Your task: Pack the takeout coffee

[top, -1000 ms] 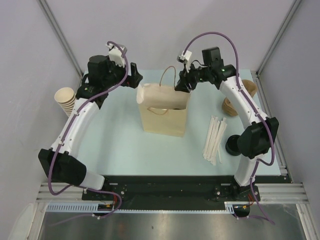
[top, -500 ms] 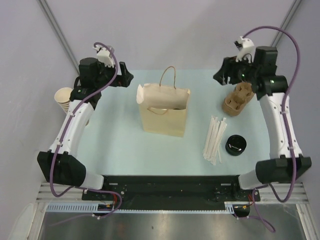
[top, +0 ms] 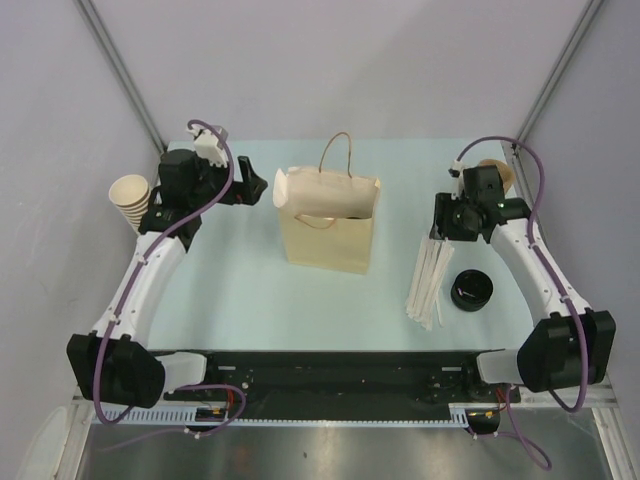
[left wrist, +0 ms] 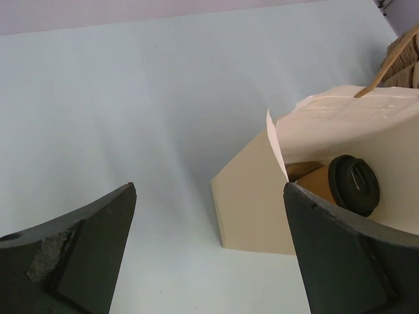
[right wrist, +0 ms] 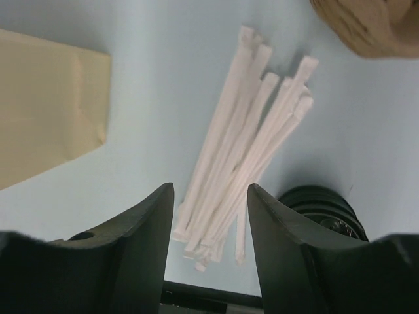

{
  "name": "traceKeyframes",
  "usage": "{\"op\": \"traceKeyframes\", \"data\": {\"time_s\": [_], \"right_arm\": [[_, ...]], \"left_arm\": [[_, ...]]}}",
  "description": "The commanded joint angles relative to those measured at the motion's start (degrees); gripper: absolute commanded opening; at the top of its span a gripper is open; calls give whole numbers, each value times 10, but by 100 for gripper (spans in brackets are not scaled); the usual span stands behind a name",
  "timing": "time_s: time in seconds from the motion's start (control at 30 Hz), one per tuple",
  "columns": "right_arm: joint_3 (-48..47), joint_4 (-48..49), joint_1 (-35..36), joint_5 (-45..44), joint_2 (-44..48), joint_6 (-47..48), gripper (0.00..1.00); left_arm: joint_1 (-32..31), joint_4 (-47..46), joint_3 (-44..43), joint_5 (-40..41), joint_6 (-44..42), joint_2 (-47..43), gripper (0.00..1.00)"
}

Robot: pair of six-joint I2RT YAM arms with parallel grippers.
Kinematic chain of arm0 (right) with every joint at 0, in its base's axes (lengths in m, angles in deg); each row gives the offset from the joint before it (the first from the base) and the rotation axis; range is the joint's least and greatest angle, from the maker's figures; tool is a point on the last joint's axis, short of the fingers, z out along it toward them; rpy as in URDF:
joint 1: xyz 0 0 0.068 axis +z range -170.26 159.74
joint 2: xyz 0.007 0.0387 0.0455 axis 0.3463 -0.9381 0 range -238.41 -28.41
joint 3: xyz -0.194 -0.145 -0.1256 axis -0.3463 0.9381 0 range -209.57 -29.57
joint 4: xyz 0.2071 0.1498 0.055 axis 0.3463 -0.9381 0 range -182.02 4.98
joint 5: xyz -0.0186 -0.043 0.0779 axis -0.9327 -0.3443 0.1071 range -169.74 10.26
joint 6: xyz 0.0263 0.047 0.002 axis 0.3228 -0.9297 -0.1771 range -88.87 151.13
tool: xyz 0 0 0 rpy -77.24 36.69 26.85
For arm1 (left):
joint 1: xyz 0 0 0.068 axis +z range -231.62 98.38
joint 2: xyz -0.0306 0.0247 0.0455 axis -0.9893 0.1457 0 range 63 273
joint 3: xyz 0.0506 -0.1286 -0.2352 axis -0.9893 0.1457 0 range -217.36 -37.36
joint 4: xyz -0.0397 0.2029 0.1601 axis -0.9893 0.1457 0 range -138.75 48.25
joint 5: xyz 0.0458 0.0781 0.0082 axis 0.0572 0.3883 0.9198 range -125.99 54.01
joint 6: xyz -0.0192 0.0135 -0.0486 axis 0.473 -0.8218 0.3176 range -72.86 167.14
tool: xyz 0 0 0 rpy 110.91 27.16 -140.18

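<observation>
Left gripper point(top: 254, 187) hangs just beside 1 paper bag point(top: 330, 235); right gripper point(top: 438, 228) hovers over the straws point(top: 425, 280), near 1 lid stack point(top: 471, 290). 1 cup stack point(top: 130, 200) stands far left.

Left wrist: jaws wide, empty; 1 lidded coffee cup point(left wrist: 315, 183) sits inside the bag.

Right wrist: jaws partly apart, empty; straws overlap beyond counting; 1 carrier tray point(right wrist: 366, 26) lies past them.

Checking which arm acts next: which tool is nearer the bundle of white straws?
Right. The right tool hovers just above the straws, open and empty. The left tool is far off, on the other side of the paper bag, by its left edge.
</observation>
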Motion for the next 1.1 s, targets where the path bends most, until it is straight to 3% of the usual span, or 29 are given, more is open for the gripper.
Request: {"op": "traceKeyframes", "data": {"time_s": [0.0,0.1,0.33,1.07], "right_arm": [[36,34,-1,-57,-6,-69,46],[54,43,-8,-96,-23,-89,37],[70,83,-36,-109,-82,-131,29],[76,127,-63,-81,-206,-152,25]], "left_arm": [[5,-31,17,-7,22,-34,100],[5,-34,19,-4,32,-32,99],[5,-30,17,4,26,-33,99],[14,-31,27,11,23,-32,100]]}}
